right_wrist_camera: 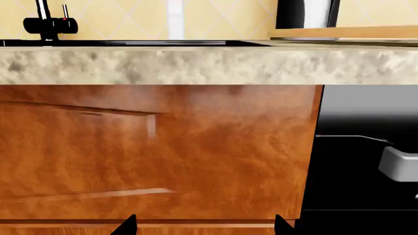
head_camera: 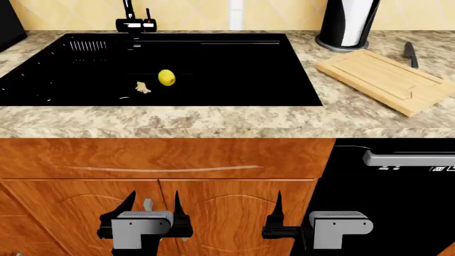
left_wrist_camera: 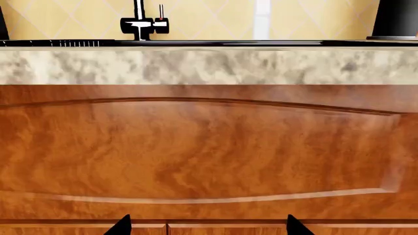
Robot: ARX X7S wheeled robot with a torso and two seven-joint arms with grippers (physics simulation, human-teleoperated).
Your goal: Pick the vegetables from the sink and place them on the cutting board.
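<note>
Nothing moved yet. Lemon (head_camera: 166, 77) and ginger root (head_camera: 143, 87) lying in the sink (head_camera: 235, 69), up and ahead of the left end effector (head_camera: 153, 205). Cutting board (head_camera: 387, 80) bare, ahead-right of the right end effector (head_camera: 284, 210). Both released, low before the cabinet doors (head_camera: 163, 160), beneath the counter (head_camera: 213, 121).

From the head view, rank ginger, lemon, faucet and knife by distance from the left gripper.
1. Ginger, in the sink ahead of the left gripper.
2. Lemon, just beyond it.
3. Faucet, behind the sink.
4. Knife, far right.

Lemon (head_camera: 166, 78), probably ginger (head_camera: 143, 87), in sink (head_camera: 235, 74)
</note>
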